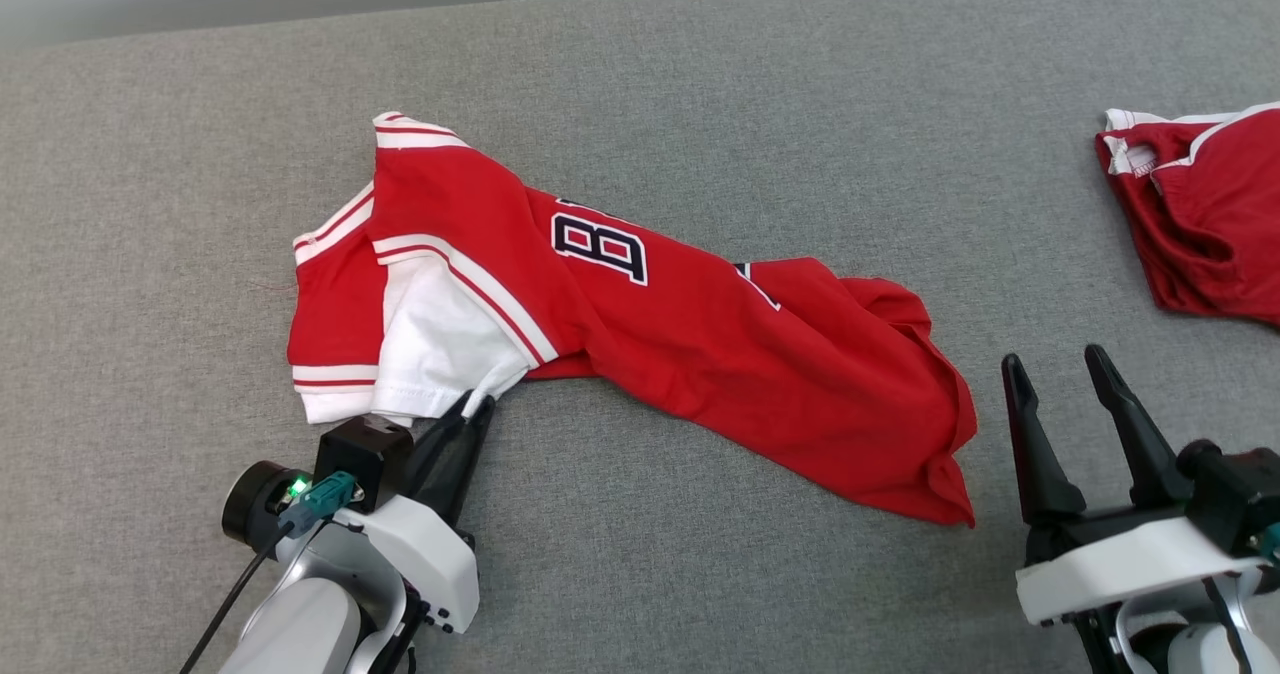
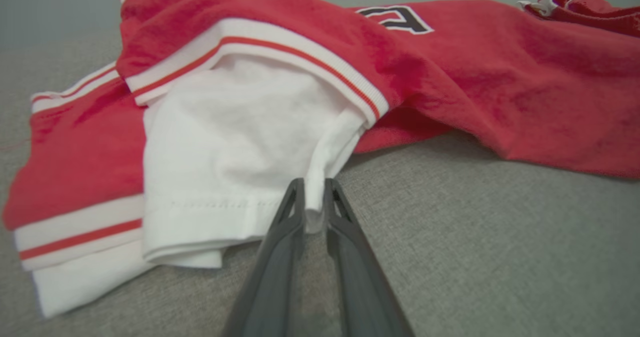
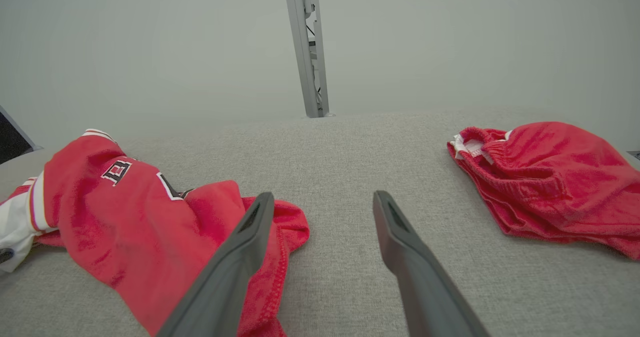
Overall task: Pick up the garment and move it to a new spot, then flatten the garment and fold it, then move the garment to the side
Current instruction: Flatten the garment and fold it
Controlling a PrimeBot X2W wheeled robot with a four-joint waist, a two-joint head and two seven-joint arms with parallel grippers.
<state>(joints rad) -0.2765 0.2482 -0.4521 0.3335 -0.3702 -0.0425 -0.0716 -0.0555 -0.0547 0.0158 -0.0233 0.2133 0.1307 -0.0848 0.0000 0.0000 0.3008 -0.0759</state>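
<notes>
Seemingly a test lab: grey cloth-covered table [image 1: 700, 74], blank wall [image 3: 150, 42], metal post [image 3: 307, 47].

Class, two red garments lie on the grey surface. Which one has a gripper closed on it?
The lettered jersey: the left gripper pinches its white sleeve. The shorts lie untouched.

Jersey [image 1: 640, 354] was soft knit cloth, matt. Shorts [image 1: 1210, 224] were fleecy cloth. Worktop [image 1: 700, 74] was coarse grey woven fabric, matt. Right gripper [image 1: 1053, 354] fingers [image 1: 1035, 454] were smooth dark matt plastic.

Head camera looks down; low wrist cameras both catch the garment [image 1: 700, 354]
</notes>
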